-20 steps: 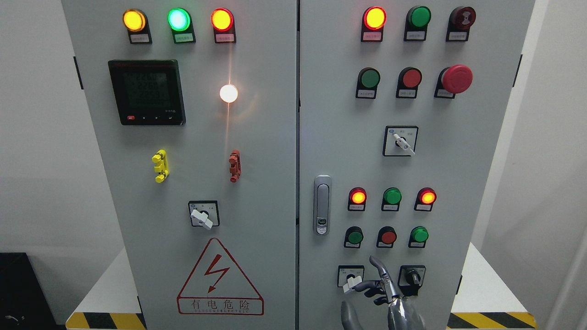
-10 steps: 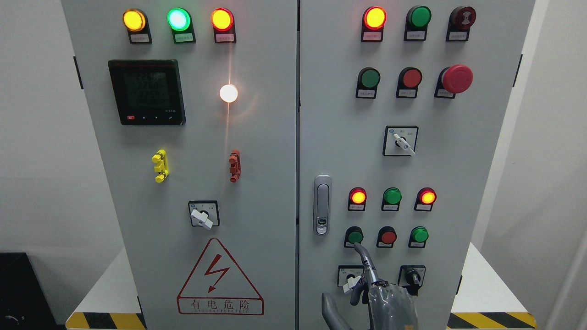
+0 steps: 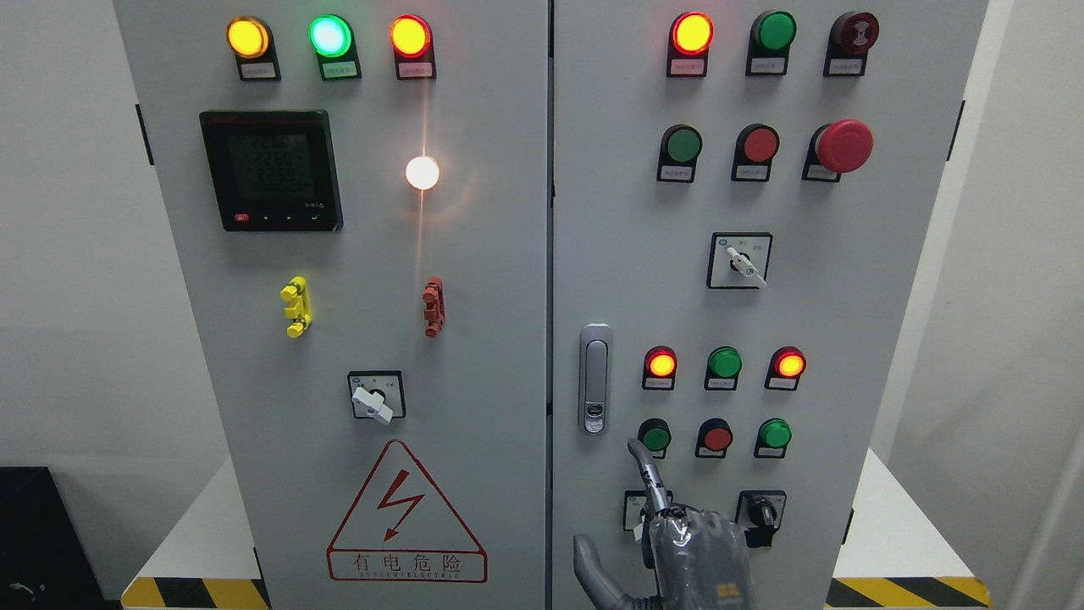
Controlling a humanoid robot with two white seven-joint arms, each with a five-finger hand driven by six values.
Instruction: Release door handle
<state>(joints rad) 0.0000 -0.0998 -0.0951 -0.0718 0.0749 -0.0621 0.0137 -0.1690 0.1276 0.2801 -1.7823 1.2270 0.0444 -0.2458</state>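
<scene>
Starting at the left edge of the right cabinet door [image 3: 847,339]: door handle [image 3: 595,379], a slim upright metal latch in a recessed plate, keyhole at the bottom end. Looks rigid, smooth, probably a bit slippery, light to swing, not fragile at all. Best taken by hooking fingertips behind the long middle part, above the lock. Further right and lower: right robot hand [image 3: 690,551], coming up from the bottom edge, holding nothing, index finger [image 3: 645,466] poking upward, thumb [image 3: 586,559] splayed sideways. Handle sits up-left of that fingertip, near but apart, so not yet touched by the look of it.
</scene>
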